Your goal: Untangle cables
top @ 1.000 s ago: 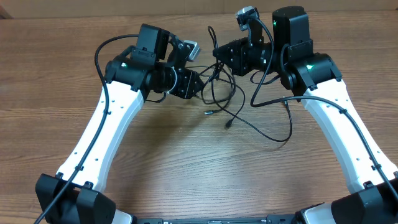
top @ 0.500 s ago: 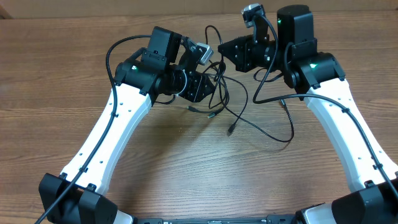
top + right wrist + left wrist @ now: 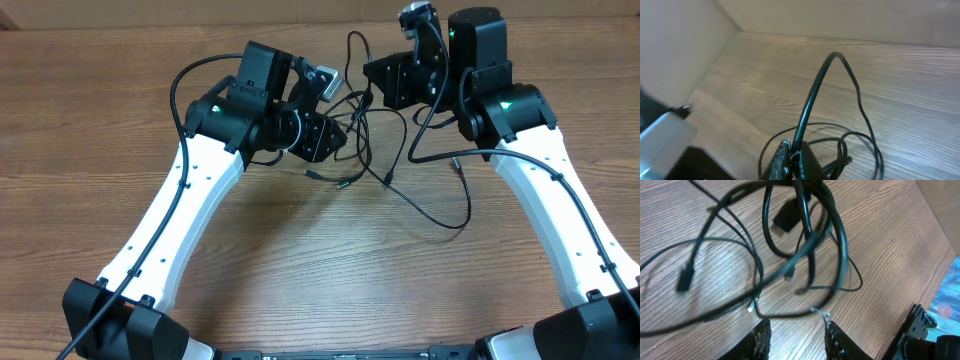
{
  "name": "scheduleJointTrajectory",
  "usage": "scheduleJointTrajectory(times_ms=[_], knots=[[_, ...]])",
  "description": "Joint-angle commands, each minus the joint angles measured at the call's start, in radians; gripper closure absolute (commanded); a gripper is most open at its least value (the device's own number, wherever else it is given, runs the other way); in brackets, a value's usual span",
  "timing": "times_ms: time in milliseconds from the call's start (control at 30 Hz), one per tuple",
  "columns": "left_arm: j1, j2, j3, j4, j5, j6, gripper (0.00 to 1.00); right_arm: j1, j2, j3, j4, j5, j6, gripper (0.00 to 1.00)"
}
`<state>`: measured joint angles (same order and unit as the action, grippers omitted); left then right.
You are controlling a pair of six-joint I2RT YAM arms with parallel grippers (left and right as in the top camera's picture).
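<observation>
Here, the cables (image 3: 365,135) are hanging in a loose black knot above the tabletop (image 3: 300,270), toward 12 o'clock from its middle, between the two grippers. The right gripper (image 3: 794,159) is sitting at the knot's 1 o'clock and is clenching one strand. In the right wrist view its fingers are pressing together on that strand, which is arching up away from them and then dropping back to the coils hanging above the wood. Overhead, this raised loop is standing out near the knot's 12 o'clock.

The left gripper (image 3: 796,332) is sitting at the knot's 9 o'clock with its fingers (image 3: 760,340) spread apart (nothing is being clamped between them). A thin strand is running across just beyond the fingertips. Past it, the left wrist view is showing several overlapping loops, with a thicker cord crossing over thinner ones. A black plug (image 3: 684,280) is hanging apart at 9 o'clock and a flat plug (image 3: 785,217) at 12 o'clock among the loops.

Overhead, a long strand (image 3: 440,215) is trailing out of the knot toward 4 o'clock and curling back up near the right arm (image 3: 540,200). Short plug ends are pointing out along the knot's 6 o'clock edge.
</observation>
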<state>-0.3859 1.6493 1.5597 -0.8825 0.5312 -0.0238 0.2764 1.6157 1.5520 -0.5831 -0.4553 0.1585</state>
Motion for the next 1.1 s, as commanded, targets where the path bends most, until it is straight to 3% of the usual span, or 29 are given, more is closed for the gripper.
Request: scheduleJointTrajectory(times_ms=[0, 467, 567, 667, 833, 1067], knots=[[0.000, -0.027, 0.046, 0.006, 0.019, -0.006, 0.64, -0.004, -0.030, 0.039, 0.021, 0.069, 0.099, 0.96], [0.000, -0.029, 0.049, 0.016, 0.019, 0.002, 0.65, -0.004, -0.030, 0.039, 0.091, -0.253, 0.397, 0.96], [0.000, -0.029, 0.049, 0.016, 0.019, 0.002, 0.69, -0.004, -0.030, 0.039, 0.103, -0.276, 0.399, 0.96], [0.000, -0.029, 0.049, 0.008, 0.015, 0.002, 0.85, -0.011, -0.030, 0.039, 0.103, -0.275, 0.399, 0.96], [0.000, -0.029, 0.049, -0.007, 0.008, 0.021, 0.96, -0.039, -0.030, 0.039, 0.098, -0.256, 0.393, 0.96], [0.000, -0.029, 0.049, -0.018, 0.007, 0.024, 0.96, -0.119, -0.030, 0.039, 0.067, -0.121, 0.303, 0.96]])
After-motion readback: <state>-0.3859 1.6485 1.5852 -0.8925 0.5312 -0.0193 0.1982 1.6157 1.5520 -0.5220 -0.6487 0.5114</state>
